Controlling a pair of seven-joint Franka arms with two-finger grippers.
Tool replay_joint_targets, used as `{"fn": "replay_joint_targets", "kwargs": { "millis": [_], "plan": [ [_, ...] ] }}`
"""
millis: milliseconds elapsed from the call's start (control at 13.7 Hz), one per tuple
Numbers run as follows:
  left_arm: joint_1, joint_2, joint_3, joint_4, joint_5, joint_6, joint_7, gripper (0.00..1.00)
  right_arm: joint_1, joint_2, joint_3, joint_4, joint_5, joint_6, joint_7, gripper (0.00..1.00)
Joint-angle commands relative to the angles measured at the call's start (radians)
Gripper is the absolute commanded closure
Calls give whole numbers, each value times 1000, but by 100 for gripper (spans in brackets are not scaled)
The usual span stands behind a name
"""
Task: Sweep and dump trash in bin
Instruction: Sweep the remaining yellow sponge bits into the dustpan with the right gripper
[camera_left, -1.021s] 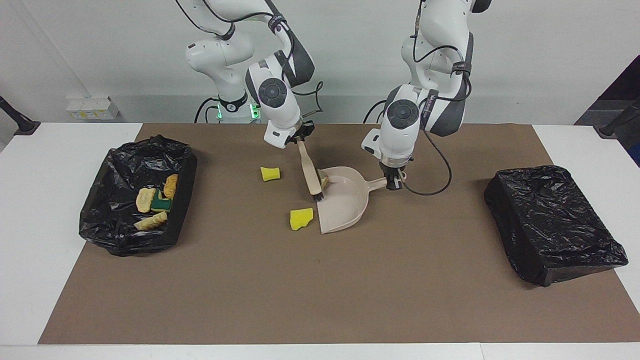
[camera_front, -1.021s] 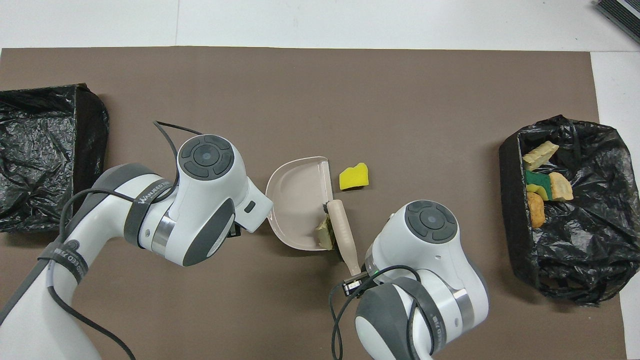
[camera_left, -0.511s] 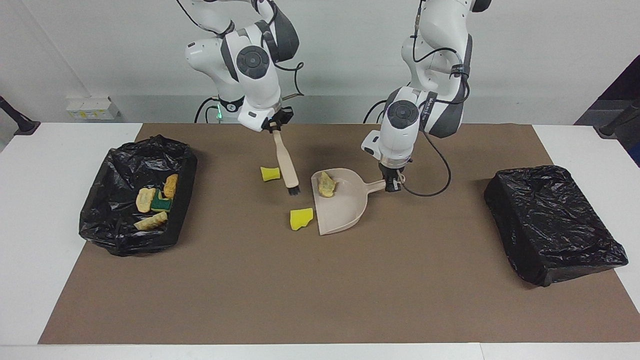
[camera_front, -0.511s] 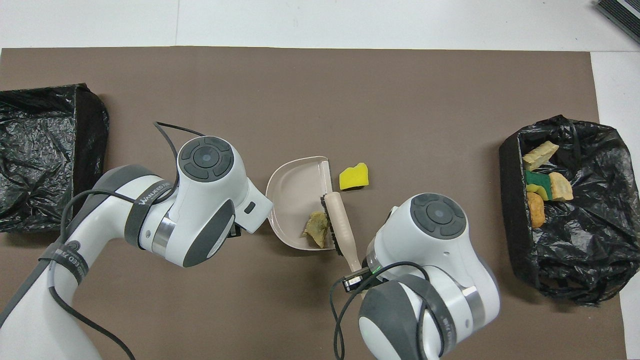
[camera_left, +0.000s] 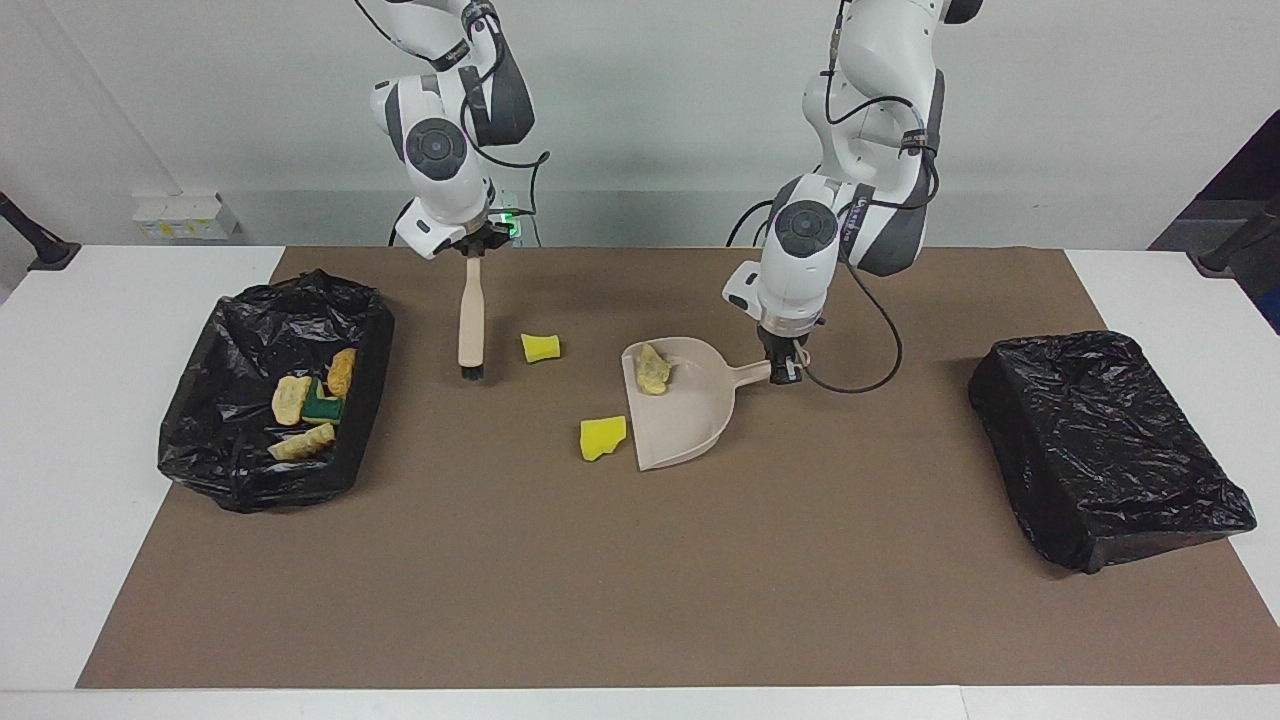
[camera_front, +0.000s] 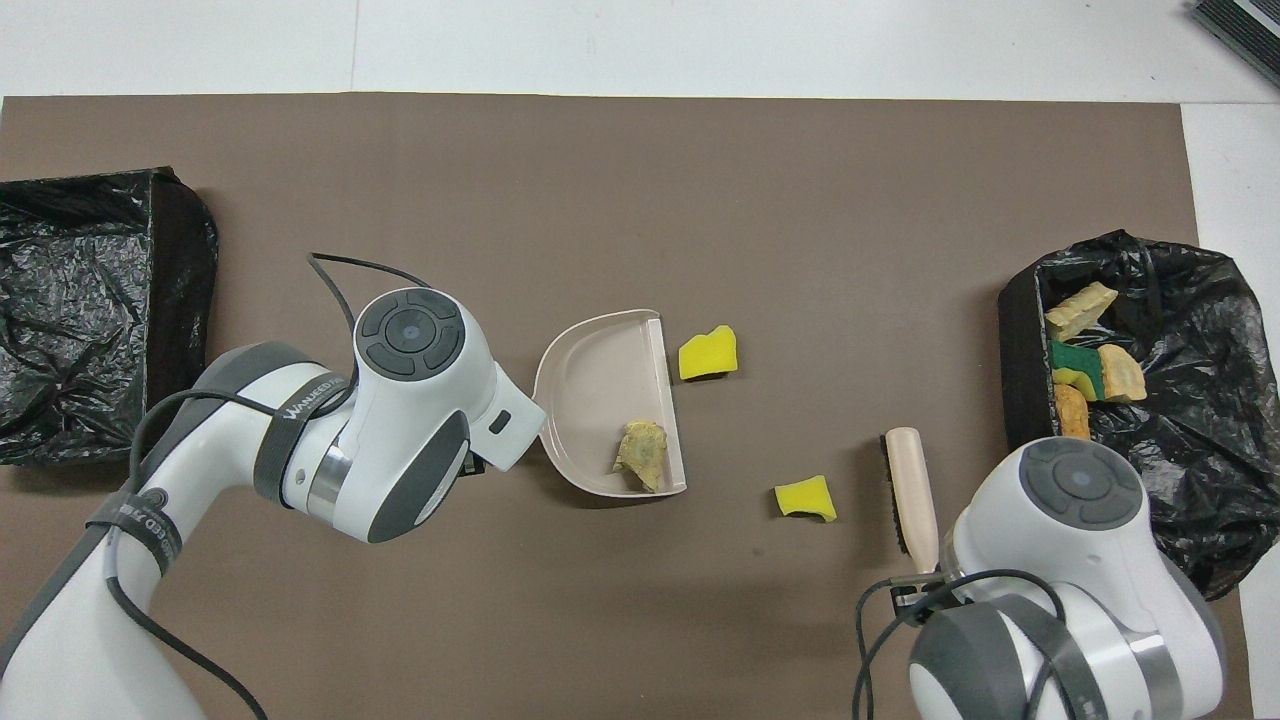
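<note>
The right gripper (camera_left: 472, 252), at upper left of the facing view, is clamped on the top of a beige brush (camera_left: 470, 318) that hangs nearly upright, dark bristles low over the brown mat (camera_left: 640, 580). The left gripper (camera_left: 786, 370), right of centre there, pinches the handle of the beige dustpan (camera_left: 685, 415), whose pan rests flat on the mat.

The trash is small and ragged. One tan, bread-like lump (camera_left: 654, 368) lies inside the dustpan by its open edge. Two bright yellow sponge chunks are loose on the mat: one (camera_left: 541, 347) between the brush and the pan, the other (camera_left: 603, 437) just beside the pan's lip. That makes three pieces outside the bin.

At left in the facing view sits a bin lined with black plastic (camera_left: 250, 470), holding about three tan pieces and one green-and-yellow sponge (camera_left: 322, 405). A second black-wrapped box (camera_left: 1105, 445) sits at right, closed over.

The overhead view hides both grippers under the white wrists, though it shows the brush (camera_front: 912, 490) hanging close to the bin's rim (camera_front: 1020, 380) and the lump (camera_front: 642, 455) in the pan's lower corner. Only the facing view reveals both grips and the brush's height.
</note>
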Motion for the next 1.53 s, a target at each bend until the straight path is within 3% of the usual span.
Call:
{"fn": "replay_joint_targets", "kwargs": {
  "millis": [0, 292, 584, 948, 1094, 1240, 1459],
  "plan": [
    [7, -32, -3, -42, 14, 31, 4, 100, 34, 2, 18, -93, 29, 137, 94, 100],
    [9, -30, -3, -42, 14, 31, 4, 100, 145, 120, 18, -81, 194, 325, 79, 100],
    [9, -32, -3, -42, 14, 31, 4, 100, 270, 187, 19, 40, 360, 361, 77, 100],
    [9, -32, -3, -42, 14, 29, 4, 100, 345, 256, 21, 158, 597, 467, 71, 100],
    [9, -32, -3, -42, 14, 29, 4, 100, 365, 275, 21, 216, 592, 452, 76, 100],
    [10, -32, -1, -42, 14, 29, 4, 100, 355, 234, 6, 246, 551, 359, 62, 100],
    [10, -32, -1, -44, 14, 31, 4, 100, 293, 264, 16, 379, 215, 174, 18, 100]
  ]
}}
